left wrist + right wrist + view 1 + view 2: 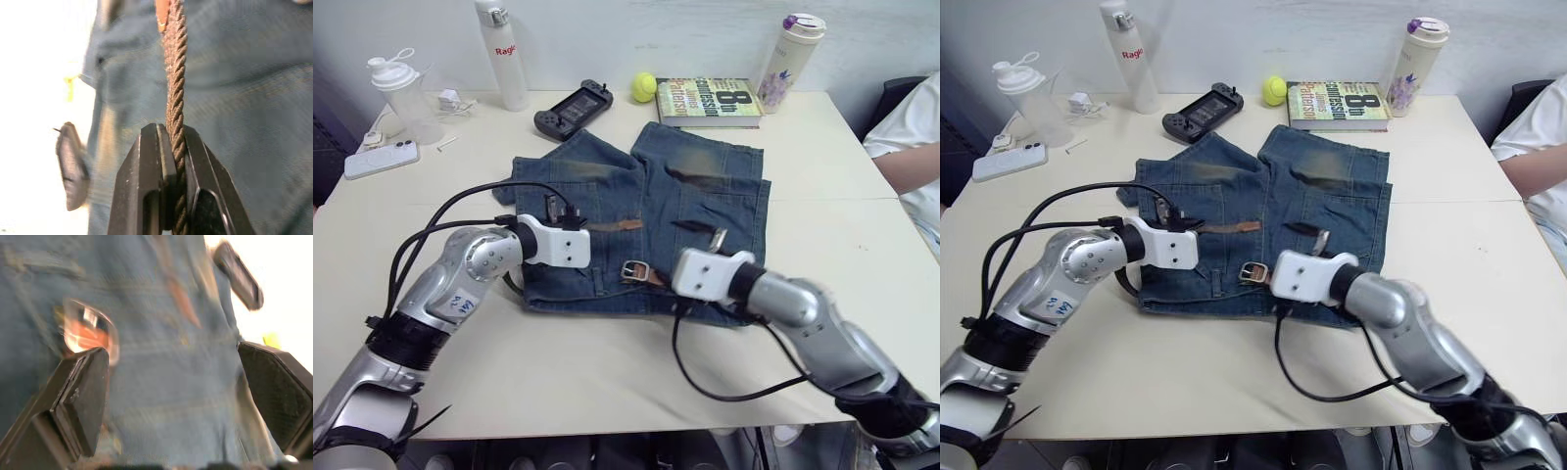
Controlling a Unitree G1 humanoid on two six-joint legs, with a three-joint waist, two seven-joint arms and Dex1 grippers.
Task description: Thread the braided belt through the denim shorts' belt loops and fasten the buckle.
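Observation:
The faded denim shorts (695, 196) lie flat mid-table, legs pointing away from me. My left gripper (566, 211) hovers over their left half, shut on the braided belt (175, 88), whose tan tip (625, 224) sticks out to the right of the fingers. The belt's dark strap curls out past the shorts' left edge (1126, 279). The silver buckle (634, 270) rests on the denim near the waistband. Just right of it my right gripper (703, 233) hangs open above the shorts, its fingers (83, 387) wide apart with nothing between them. I cannot make out the belt loops.
Along the far edge stand a shaker bottle (403, 93), a white bottle (501, 54), a game controller (573, 108), a tennis ball (643, 87), a book (710, 101) and a tumbler (790, 61). A phone (380, 158) lies far left. A person's arm (911, 147) shows at the right.

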